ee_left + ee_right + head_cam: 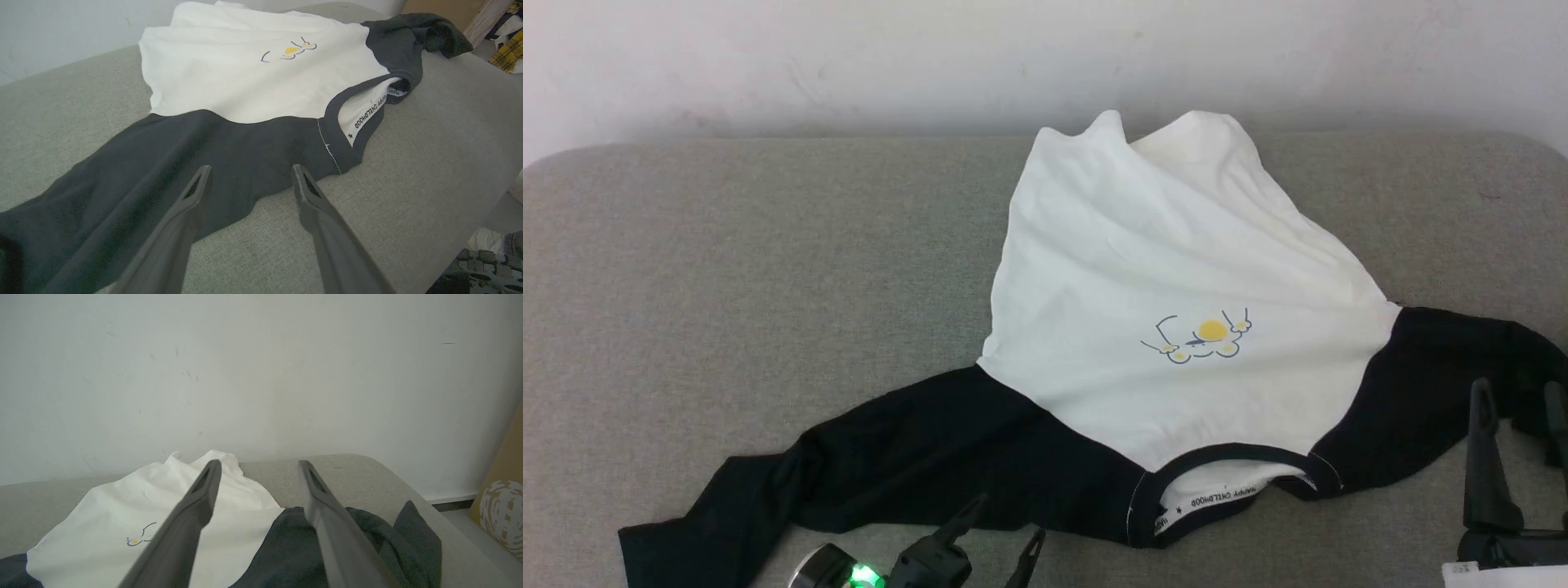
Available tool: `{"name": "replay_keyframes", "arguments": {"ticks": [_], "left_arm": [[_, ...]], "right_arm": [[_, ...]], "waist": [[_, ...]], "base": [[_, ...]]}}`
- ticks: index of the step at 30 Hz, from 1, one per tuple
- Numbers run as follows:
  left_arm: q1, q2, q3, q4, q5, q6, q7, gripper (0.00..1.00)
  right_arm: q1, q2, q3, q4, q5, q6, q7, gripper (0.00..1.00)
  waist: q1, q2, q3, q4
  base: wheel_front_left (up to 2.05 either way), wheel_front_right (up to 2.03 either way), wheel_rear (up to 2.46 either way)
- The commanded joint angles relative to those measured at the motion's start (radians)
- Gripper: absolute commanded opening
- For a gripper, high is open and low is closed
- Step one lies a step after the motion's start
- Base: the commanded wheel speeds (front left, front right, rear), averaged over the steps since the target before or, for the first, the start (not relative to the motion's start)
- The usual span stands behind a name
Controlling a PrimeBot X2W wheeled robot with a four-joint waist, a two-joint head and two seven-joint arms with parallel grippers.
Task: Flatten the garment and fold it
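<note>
Garment place: garment [1143,269] spread front up on grey cushion [727,286], right of centre.
Heading: neckband toward robot, hem toward wall [849,57]; long axis sleeve to sleeve, across head view.
Left gripper [1009,518]: fingers apart, empty, at near edge of left-hand sleeve.
Right gripper [1516,390]: fingers apart, empty, by bunched right-hand sleeve; contact unclear.
Left wrist view adds: neck label lettering, plaid cloth [508,53].
Right wrist view adds: cardboard box [500,506].
Cut off: left-hand cuff at head view's bottom edge; hem rumpled, possibly folded under.

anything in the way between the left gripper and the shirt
Nothing visible: the open left gripper points straight at the garment, whose near black sleeve lies just ahead on the grey cushion.
</note>
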Motion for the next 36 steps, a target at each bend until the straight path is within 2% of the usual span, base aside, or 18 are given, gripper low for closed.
{"name": "replay_keyframes", "arguments": {"ticks": [1, 10, 16, 23, 29, 30, 31, 36], "left_arm": [[-0.022, 0.008, -0.007, 0.008, -0.024, -0.007, 0.014, 1.0], [-0.095, 0.053, -0.072, 0.035, -0.115, -0.011, 0.163, 1.0], [-0.143, 0.054, -0.086, 0.057, -0.131, -0.011, 0.208, 1.0], [-0.198, 0.041, -0.107, 0.13, -0.145, -0.011, 0.286, 1.0], [-0.232, 0.014, -0.12, 0.191, -0.149, -0.005, 0.288, 1.0], [-0.234, 0.011, -0.12, 0.197, -0.153, -0.005, 0.284, 0.42], [-0.236, 0.007, -0.116, 0.201, -0.157, -0.002, 0.272, 0.0], [-0.213, 0.001, -0.076, 0.177, -0.193, 0.023, 0.213, 0.0]], "right_arm": [[-0.011, 0.003, 0.008, 0.006, 0.006, -0.001, -0.008, 1.0], [-0.027, 0.003, 0.017, 0.016, 0.007, -0.001, -0.009, 1.0], [-0.036, 0.003, 0.031, 0.014, 0.004, -0.001, -0.006, 1.0], [-0.049, 0.003, 0.038, 0.018, 0.002, -0.001, -0.004, 1.0], [-0.06, 0.003, 0.047, 0.034, 0.0, -0.001, -0.004, 1.0], [-0.061, 0.003, 0.049, 0.036, 0.0, -0.001, -0.004, 1.0], [-0.061, 0.003, 0.05, 0.037, 0.0, -0.001, -0.003, 1.0], [-0.054, 0.003, 0.05, 0.049, 0.004, -0.001, -0.002, 1.0]], "waist": [[0.0, -0.0001, 0.014, -0.008], [0.0, -0.0001, 0.057, -0.037], [0.0, -0.0001, 0.092, -0.052], [0.0, -0.0001, 0.125, -0.06], [0.0, -0.0001, 0.126, -0.064], [0.0, -0.0001, 0.125, -0.064], [0.0, -0.0001, 0.124, -0.065], [0.0, -0.0001, 0.103, -0.057]], "base": [[0.0, 0.0, 0.0], [0.0, 0.0, 0.0], [0.0, 0.0, 0.0], [0.0, 0.0, 0.0], [0.0, 0.0, 0.0], [0.0, 0.0, 0.0], [0.0, 0.0, 0.0], [0.0, 0.0, 0.0]]}}
